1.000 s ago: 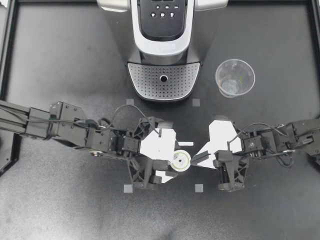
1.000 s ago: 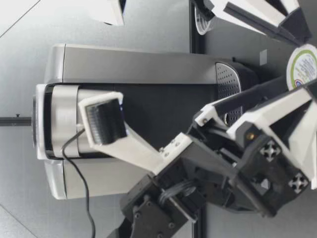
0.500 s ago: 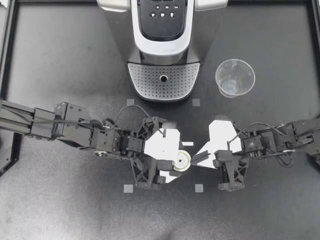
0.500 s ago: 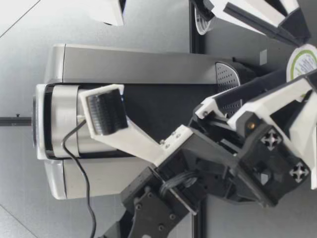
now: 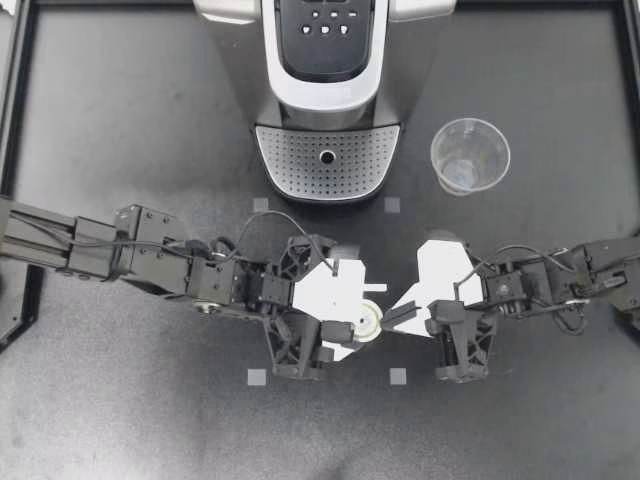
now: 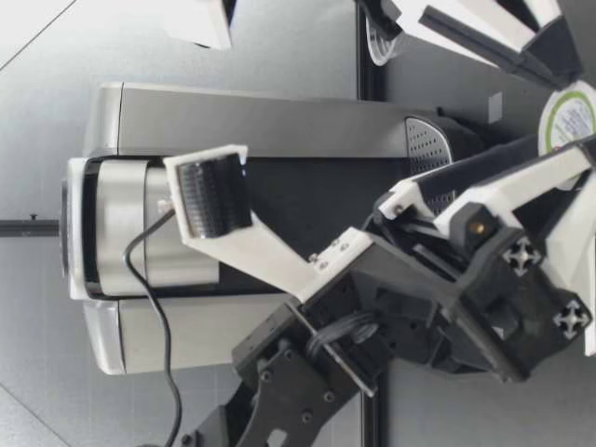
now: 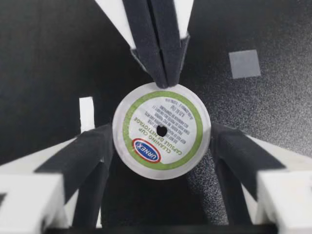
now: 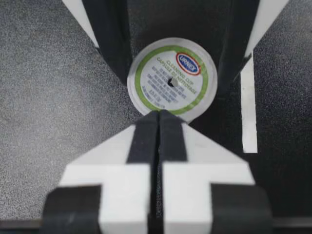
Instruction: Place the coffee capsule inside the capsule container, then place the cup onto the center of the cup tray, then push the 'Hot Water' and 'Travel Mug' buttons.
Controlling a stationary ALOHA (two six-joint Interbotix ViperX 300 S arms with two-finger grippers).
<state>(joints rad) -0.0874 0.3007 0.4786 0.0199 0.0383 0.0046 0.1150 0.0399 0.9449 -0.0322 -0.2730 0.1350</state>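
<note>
The coffee capsule (image 5: 369, 322) stands lid-up on the table in front of the coffee machine (image 5: 328, 80). My left gripper (image 5: 358, 312) straddles it, and in the left wrist view both fingers (image 7: 92, 151) are closing on the rim of the capsule (image 7: 162, 130) from two sides. My right gripper (image 5: 388, 315) is shut, its joined tips (image 7: 163, 80) touching the capsule's rim from the far side. From the right wrist, the capsule (image 8: 171, 80) sits just past the shut tips (image 8: 159, 114). The clear plastic cup (image 5: 470, 155) stands apart, right of the perforated cup tray (image 5: 328, 160).
The machine's button panel (image 5: 325, 22) faces up at the back edge. Small grey squares (image 5: 398, 376) mark the black tabletop. A raised black frame (image 5: 15, 120) borders the table. In the low view the machine (image 6: 242, 214) rises behind my left arm, with the capsule (image 6: 570, 116) beside it.
My left gripper's fingers have narrowed from wide open toward the capsule's rim, and the left arm has edged toward the capsule. The right gripper and the cup have not moved.
</note>
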